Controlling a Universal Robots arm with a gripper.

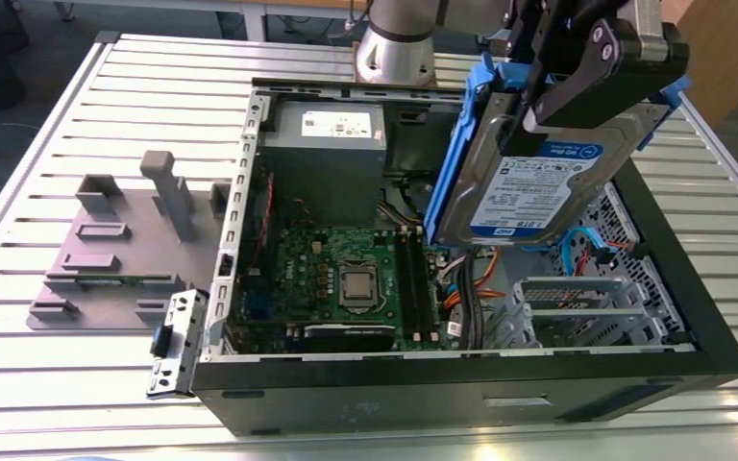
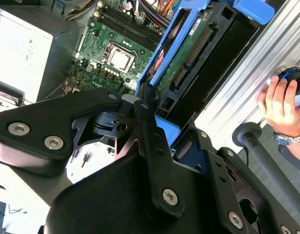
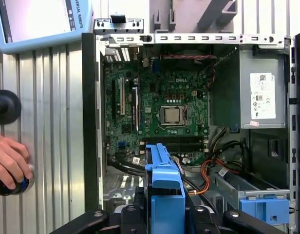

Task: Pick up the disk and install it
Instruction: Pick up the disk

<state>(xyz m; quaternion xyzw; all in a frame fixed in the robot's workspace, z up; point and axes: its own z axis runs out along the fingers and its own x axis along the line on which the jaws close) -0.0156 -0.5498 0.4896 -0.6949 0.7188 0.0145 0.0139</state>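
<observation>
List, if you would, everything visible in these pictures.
disk: one, silver-grey with blue rails, held above the open case
computer case: one, black, open, on the table
motherboard: one, green, inside the case
power supply: one, grey, inside the case
drive cage: one, silver, inside the case
fixture: one, grey, on the table at the exterior view's left
table: one, silver slatted, under everything
hand: one, a person's, on a dark knob beside the case
pincer: one, black, shut on the disk
</observation>
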